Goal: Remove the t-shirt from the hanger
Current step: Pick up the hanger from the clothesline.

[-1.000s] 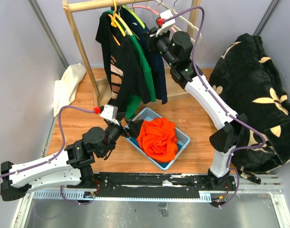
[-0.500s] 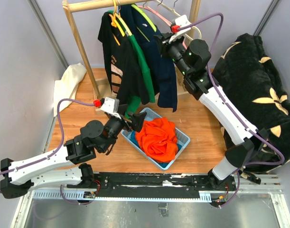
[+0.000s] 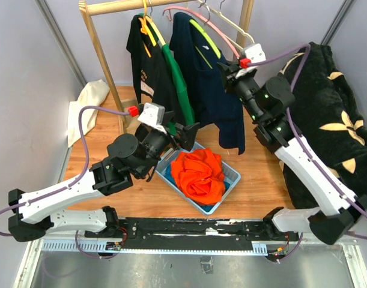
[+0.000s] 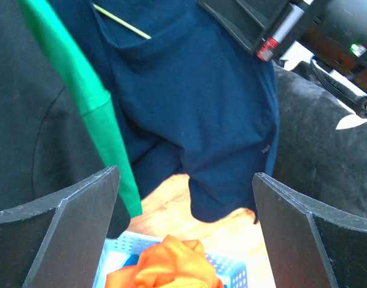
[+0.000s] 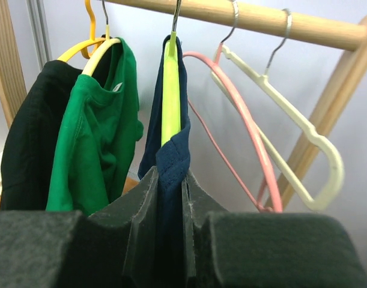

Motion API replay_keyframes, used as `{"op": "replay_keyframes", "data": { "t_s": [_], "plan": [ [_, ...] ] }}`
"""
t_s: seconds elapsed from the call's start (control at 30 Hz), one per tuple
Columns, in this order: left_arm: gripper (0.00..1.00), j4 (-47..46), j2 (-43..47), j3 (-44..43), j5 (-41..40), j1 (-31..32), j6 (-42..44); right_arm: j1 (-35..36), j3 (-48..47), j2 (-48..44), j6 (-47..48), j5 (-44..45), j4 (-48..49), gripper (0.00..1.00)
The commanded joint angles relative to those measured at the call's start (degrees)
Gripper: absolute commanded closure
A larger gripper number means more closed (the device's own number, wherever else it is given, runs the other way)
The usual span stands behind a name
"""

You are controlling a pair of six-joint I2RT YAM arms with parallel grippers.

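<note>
We note: right gripper (image 5: 171, 180) pinches navy t-shirt (image 5: 171, 153) shoulder over lime hanger (image 5: 170, 90); shirt hangs vertical, hem down; left gripper (image 4: 186, 174) spread wide.

The left arm (image 3: 63, 201) lies low along the near left, elbow bent, its forearm rising toward the middle. Its wrist tips the left gripper (image 3: 182, 133) up and away, jaws spread wide with nothing between them. The right arm (image 3: 309, 174) rises from its base and stretches up and back-left, the right gripper (image 3: 230, 71) pinched nearly closed on the shoulder of the navy t-shirt (image 3: 213, 90).
</note>
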State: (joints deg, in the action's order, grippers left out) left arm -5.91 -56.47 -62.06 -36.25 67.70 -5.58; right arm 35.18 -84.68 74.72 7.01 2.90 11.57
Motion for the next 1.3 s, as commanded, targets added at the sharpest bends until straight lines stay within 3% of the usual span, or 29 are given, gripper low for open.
{"op": "replay_keyframes", "data": {
  "t_s": [0.0,0.27,0.6,1.03,1.27],
  "plan": [
    [0.03,-2.48,-4.15,-5.63,1.46,0.06,4.2,0.68,2.57,-7.97,2.69,2.14,5.77,0.99],
    [0.05,-3.09,-11.73,-17.1,2.57,-0.41,9.08,0.69,6.2,-17.54,3.85,2.45,4.94,0.99],
    [0.04,0.2,-21.56,-32.2,11.1,-8.18,10.42,0.69,14.18,-27.71,0.17,-0.67,2.4,0.99],
    [0.04,2.28,-29.92,-39.11,19.03,-16.88,6.55,0.76,20.72,-32.65,-5.63,-2.77,0.7,0.99],
    [0.06,1.92,-33.93,-40.86,19.48,-19.69,5.43,0.77,21.35,-33.3,-6.64,-3.76,-0.19,0.99]
  ]
}}
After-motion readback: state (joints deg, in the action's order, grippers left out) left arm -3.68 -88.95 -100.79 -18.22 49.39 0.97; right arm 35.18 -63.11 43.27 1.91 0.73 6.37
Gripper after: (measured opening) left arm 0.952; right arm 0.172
